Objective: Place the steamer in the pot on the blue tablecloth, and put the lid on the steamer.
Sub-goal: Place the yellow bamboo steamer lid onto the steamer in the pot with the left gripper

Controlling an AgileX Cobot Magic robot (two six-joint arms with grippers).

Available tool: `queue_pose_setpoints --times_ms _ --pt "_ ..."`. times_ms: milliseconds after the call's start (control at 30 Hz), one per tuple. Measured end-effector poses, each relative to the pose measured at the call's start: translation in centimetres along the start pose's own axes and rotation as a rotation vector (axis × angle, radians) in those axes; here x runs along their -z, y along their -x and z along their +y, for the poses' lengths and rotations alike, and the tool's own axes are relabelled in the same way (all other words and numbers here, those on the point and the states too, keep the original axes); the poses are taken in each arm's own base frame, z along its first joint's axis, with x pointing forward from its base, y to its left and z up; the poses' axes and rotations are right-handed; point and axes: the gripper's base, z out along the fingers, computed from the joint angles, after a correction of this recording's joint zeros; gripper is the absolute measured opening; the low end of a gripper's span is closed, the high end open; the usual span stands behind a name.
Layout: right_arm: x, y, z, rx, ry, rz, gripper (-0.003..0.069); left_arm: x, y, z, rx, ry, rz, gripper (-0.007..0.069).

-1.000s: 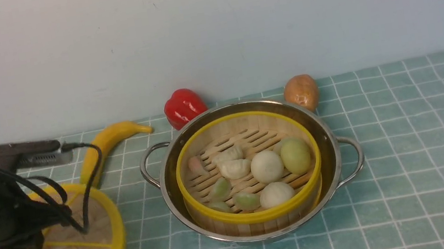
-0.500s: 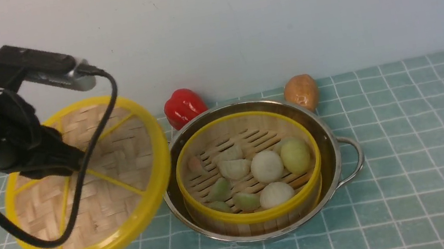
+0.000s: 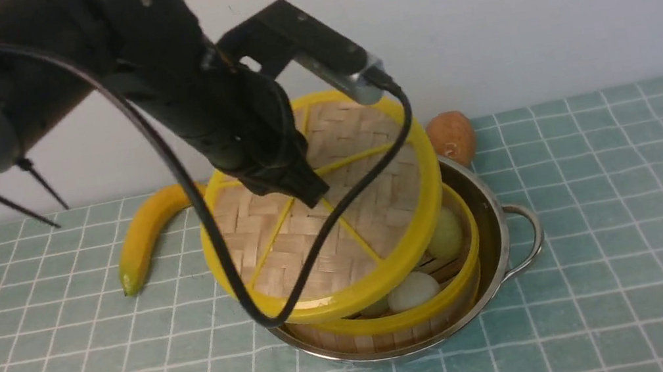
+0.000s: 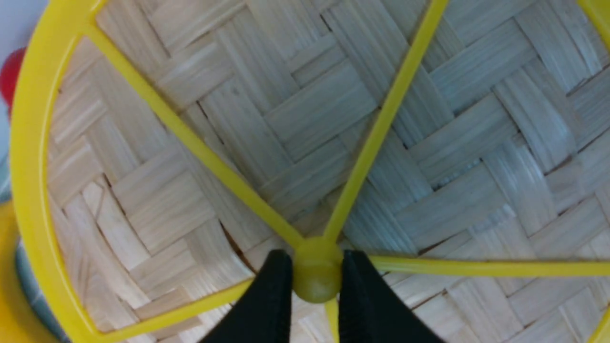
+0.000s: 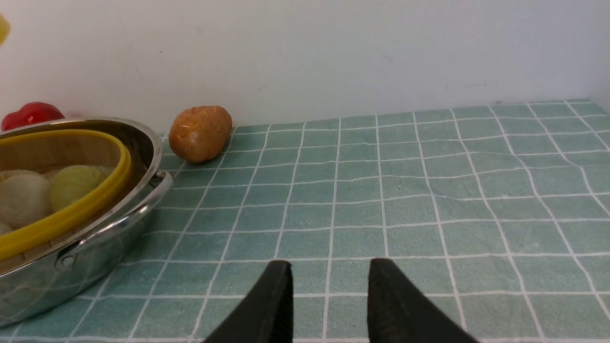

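The nearest risk is the black cable [image 3: 217, 244] looping off the left arm, across the face of the lid [image 3: 289, 252] and below its near edge. As the lid goes down, that loop could get trapped between the lid and the near rim of the steamer [image 3: 456, 299] and prop the lid up.

Next is the lid's pose. It hangs tilted, face toward the camera, and off centre toward the robot's left, so the buns on the steamer's right side are uncovered. Lowered like this, one edge would land first. The lid could then settle crooked or slip into the gap between the steamer and the pot [image 3: 499, 213].

The grip is also slight. The left claw [image 4: 317, 281] pinches only the round yellow knob [image 4: 317, 291] at the lid's centre, one finger on each side, so a knock on the rim could twist the lid loose.

The lid thus hangs directly under the left claw, held by its centre above the steamer, which sits inside the pot on the blue tablecloth [image 3: 607, 202]. Whether the lid's low edge touches the steamer cannot be told. The right claw [image 5: 329, 295] is spread and holds nothing, low over the cloth beside the pot. Just behind the pot lies a potato [image 3: 451, 135].
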Motion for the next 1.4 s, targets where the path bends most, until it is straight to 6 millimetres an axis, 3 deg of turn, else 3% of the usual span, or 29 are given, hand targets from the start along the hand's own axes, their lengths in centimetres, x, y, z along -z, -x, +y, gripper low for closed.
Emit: queue_pose_setpoints --times_ms 200,467,1400 --pt "0.0 0.0 0.0 -0.001 0.000 0.000 0.0243 -2.8 1.6 0.0 -0.061 -0.016 0.046 0.0113" --pt "0.0 0.0 0.0 -0.001 0.000 0.000 0.0243 -4.9 1.9 0.2 -0.072 -0.030 0.073 0.0113" --pt "0.0 0.0 0.0 -0.002 0.000 0.000 0.0243 -6.5 2.6 0.1 -0.133 -0.046 0.025 0.0113"
